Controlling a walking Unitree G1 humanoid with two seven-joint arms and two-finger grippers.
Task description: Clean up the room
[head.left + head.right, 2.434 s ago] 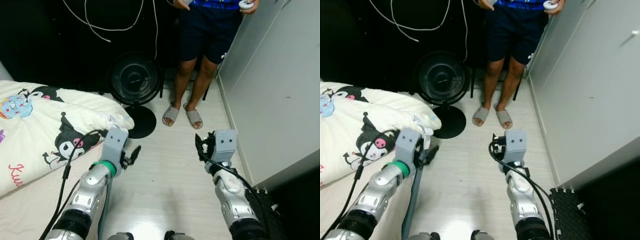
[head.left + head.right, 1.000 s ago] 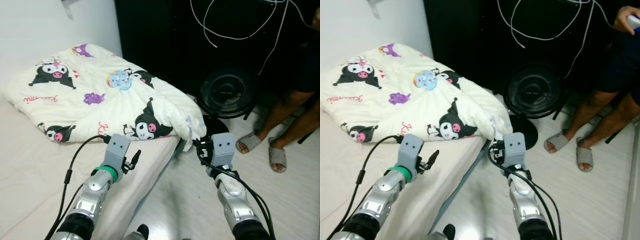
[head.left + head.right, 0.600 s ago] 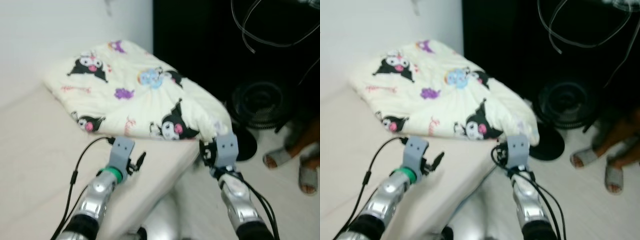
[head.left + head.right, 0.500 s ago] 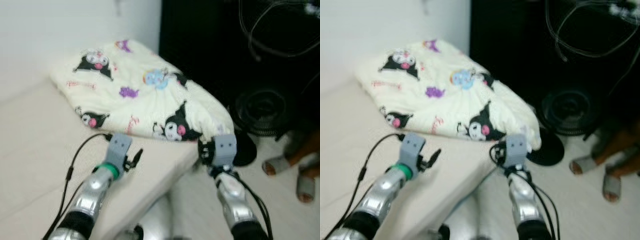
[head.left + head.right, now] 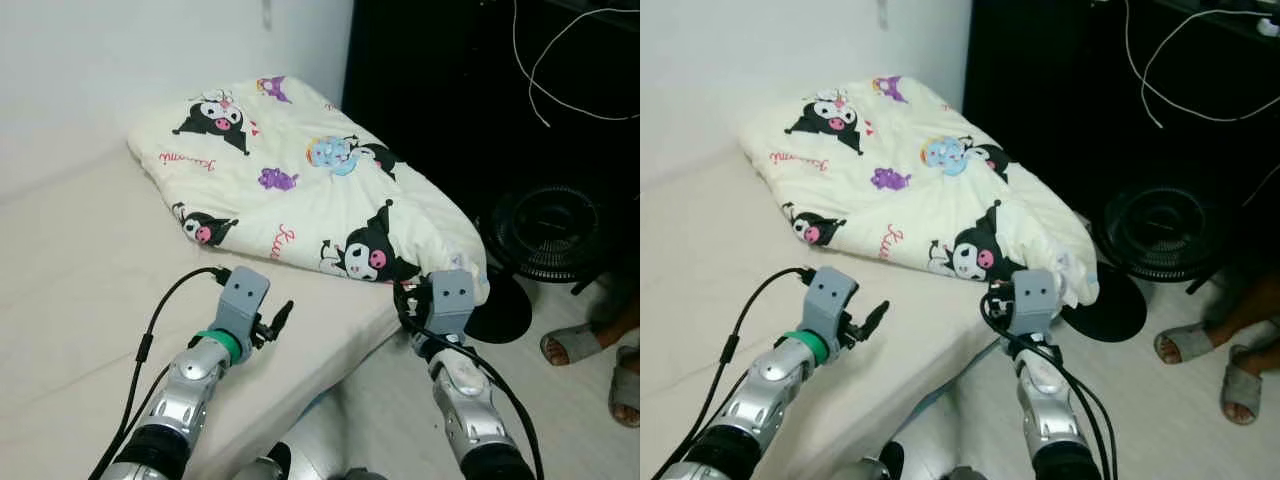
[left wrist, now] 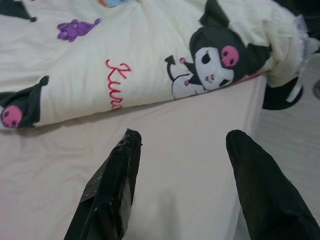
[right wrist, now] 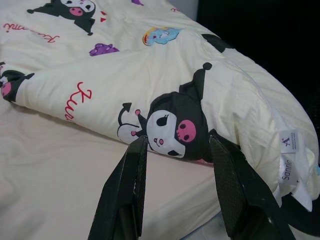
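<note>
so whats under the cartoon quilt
The folded quilt lies on a bed with a pale sheet; its corner overhangs the edge near the fan. Anything beneath its folds is hidden.

Premises: a bedroom in a private home. A bed with a plain cream fitted sheet stands against a white wall. At the bed's far corner lies a folded cream quilt printed with black cartoon characters. Beside the bed, on a pale wood-look floor, stands a black round pedestal fan before a black backdrop with white cables hanging. A person's feet in grey slippers stand near the fan.
</note>
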